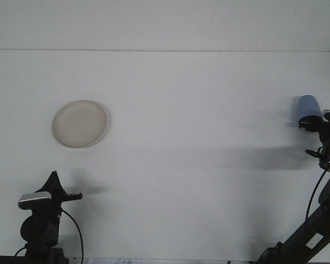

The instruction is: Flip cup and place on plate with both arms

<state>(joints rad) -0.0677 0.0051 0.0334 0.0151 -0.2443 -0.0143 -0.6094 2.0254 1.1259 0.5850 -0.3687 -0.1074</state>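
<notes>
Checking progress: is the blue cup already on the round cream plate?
No, the blue cup sits far right by the right gripper, while the round cream plate lies bare at left.

We count one cream plate (80,123) lying on the white table (181,137), the only dish in sight. We count one blue cup (309,107), lying on its side at the table's far right. We count two robot arms: one at lower left, with its left gripper (55,187) near the front edge, and one at lower right, with its right gripper (313,125) up against the cup. We see one cable looping beside each arm, two in all. That gives us one plate, one cup, two arms, two cables and one table.
</notes>
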